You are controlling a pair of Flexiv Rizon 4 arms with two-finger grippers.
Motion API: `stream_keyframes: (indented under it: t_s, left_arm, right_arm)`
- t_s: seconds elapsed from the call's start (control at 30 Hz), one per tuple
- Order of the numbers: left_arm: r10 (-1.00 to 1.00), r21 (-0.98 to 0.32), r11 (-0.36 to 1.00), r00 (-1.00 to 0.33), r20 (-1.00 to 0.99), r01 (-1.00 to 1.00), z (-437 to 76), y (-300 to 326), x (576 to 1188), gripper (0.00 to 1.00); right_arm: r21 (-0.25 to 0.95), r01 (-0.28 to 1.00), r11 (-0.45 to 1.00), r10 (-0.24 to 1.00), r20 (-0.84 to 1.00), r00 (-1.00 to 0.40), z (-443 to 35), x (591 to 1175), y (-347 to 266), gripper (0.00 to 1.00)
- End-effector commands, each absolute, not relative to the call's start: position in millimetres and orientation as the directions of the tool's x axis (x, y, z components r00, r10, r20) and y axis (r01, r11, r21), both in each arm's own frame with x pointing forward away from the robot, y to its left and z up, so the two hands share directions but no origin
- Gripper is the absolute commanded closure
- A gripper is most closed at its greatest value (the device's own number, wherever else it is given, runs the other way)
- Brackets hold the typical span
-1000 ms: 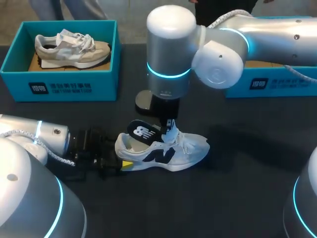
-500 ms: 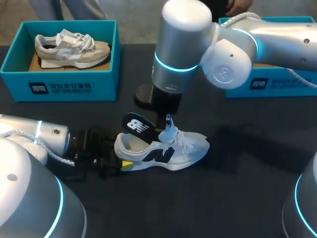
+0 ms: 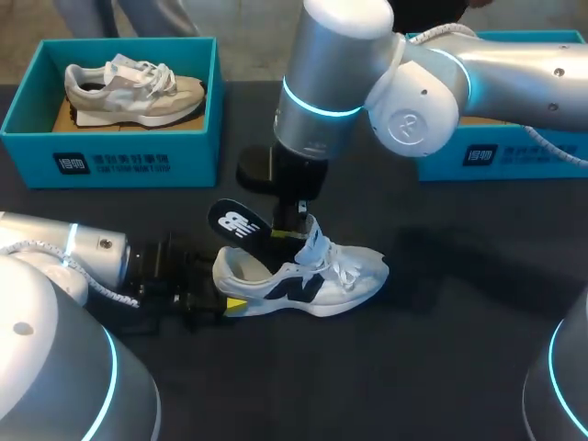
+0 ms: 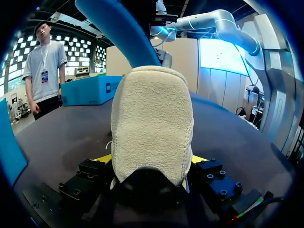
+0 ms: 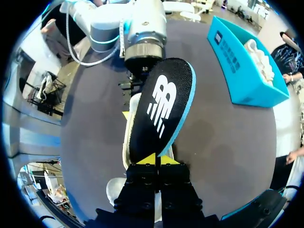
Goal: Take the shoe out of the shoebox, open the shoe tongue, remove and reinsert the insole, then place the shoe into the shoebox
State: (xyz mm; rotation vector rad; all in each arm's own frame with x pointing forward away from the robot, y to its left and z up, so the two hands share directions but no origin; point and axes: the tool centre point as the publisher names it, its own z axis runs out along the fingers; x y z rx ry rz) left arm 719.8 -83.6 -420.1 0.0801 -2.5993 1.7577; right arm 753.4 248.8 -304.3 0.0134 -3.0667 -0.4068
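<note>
A white shoe (image 3: 308, 278) with dark side marks lies on its sole on the black table (image 3: 441, 349), toe to the right. My left gripper (image 3: 226, 290) is shut on its heel; in the left wrist view the fuzzy heel (image 4: 152, 128) fills the gap between the yellow tips of that gripper (image 4: 151, 164). My right gripper (image 3: 291, 233) hangs over the shoe's opening, shut on the side edge of the black insole (image 3: 237, 223). The insole (image 5: 164, 107), blue underneath with a white logo, slants up out of the shoe from the right gripper (image 5: 156, 160).
A teal shoebox (image 3: 110, 158) at the back left holds a beige shoe (image 3: 133, 90). A second teal box (image 3: 514, 156) stands at the back right, under my right arm. Bare black tabletop lies in front of and to the right of the white shoe.
My right arm has swung left and drawn the insole leftward and further out of the shoe. The left gripper and the shoe have kept still.
</note>
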Motion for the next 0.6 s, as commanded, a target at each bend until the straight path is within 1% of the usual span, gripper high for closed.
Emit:
stream_keyframes:
  t_s: [0.03, 0.33, 0.4, 0.43, 0.5, 0.6]
  left_arm:
    - [-0.043, -0.927, 0.371, -0.999, 0.029, -0.043, -423, -85, 719, 1.00]
    - [-0.043, -0.927, 0.371, -0.999, 0.029, -0.043, -423, -85, 719, 1.00]
    - [-0.043, -0.927, 0.371, -0.999, 0.029, -0.043, -423, -85, 719, 1.00]
    - [-0.043, -0.927, 0.371, -0.999, 0.029, -0.043, -423, -85, 719, 1.00]
    - [-0.043, -0.927, 0.371, -0.999, 0.029, -0.043, -423, -85, 719, 1.00]
    - [-0.043, -0.927, 0.371, -0.999, 0.029, -0.043, -423, -85, 719, 1.00]
  right_arm:
    - [0.275, -0.028, 0.961, -0.046, 0.058, -0.997, -308, 756, 262, 1.00]
    - [0.297, -0.063, 0.953, -0.087, 0.068, -0.994, -313, 759, 277, 1.00]
    - [0.297, -0.057, 0.953, -0.081, 0.071, -0.994, -313, 759, 277, 0.70]
    - [0.298, -0.053, 0.953, -0.078, 0.071, -0.994, -312, 758, 276, 0.62]
    - [0.302, -0.046, 0.952, -0.072, 0.074, -0.995, -310, 757, 274, 0.55]
    - [0.317, -0.030, 0.948, -0.062, 0.092, -0.994, -308, 756, 271, 0.53]
